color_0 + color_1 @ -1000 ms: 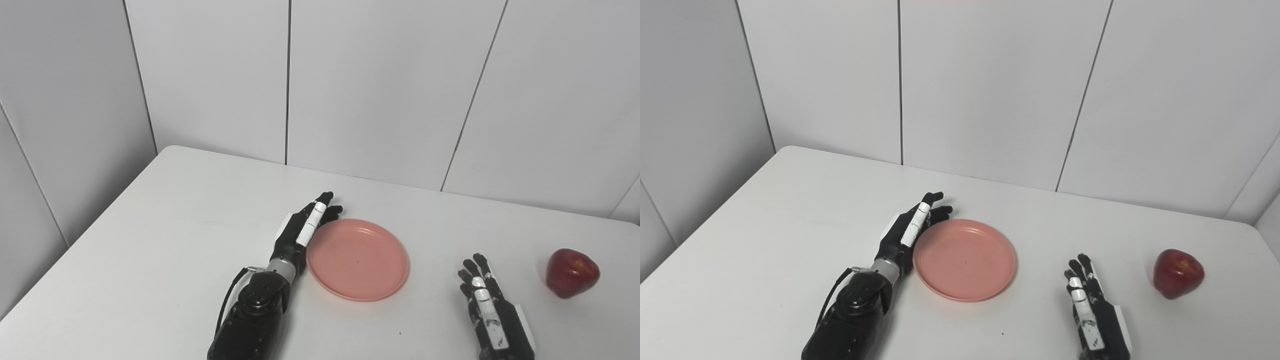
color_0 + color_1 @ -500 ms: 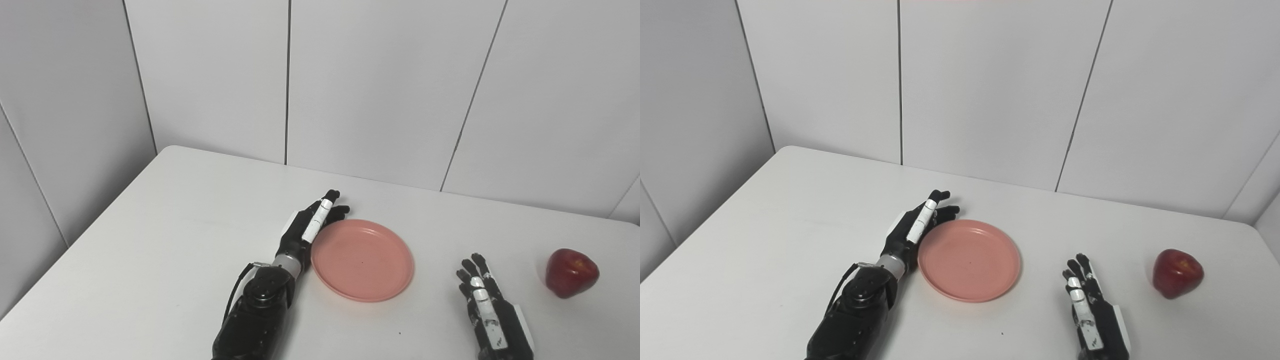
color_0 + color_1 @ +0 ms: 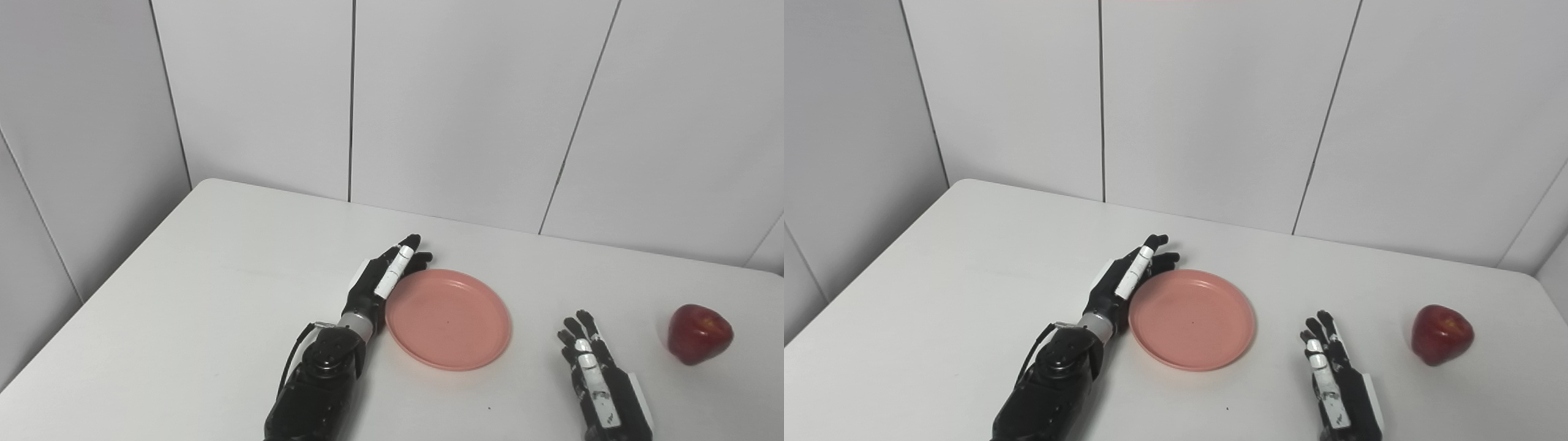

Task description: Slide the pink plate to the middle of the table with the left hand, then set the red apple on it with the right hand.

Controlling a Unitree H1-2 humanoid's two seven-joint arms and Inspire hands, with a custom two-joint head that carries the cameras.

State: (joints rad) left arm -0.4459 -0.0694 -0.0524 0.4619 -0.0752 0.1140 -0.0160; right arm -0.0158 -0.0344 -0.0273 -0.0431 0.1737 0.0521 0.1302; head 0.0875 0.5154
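1. The pink plate [image 3: 448, 320] lies flat near the middle of the white worktop [image 3: 202, 269], with nothing on it.
2. The left hand [image 3: 381, 280] is set on edge against the plate's left rim, its fingers [image 3: 398, 262] stretched out straight and pointing toward the far wall [image 3: 465, 104]. It touches the rim from the side and grasps nothing; the hand is released, with fingers apart rather than curled.
3. The left forearm [image 3: 318, 392] runs from the lower edge of the view up to the plate's near-left side.
4. The right hand [image 3: 1332, 373] rests on the worktop to the right of the plate, a little nearer the robot than the plate, and apart from it. Its fingers are extended and slightly spread, palm facing sideways toward the plate, holding nothing.
5. The red apple [image 3: 1442, 334] sits on the worktop far to the right of the plate, beyond the right hand and well apart from both. It is close to the worktop's right edge.
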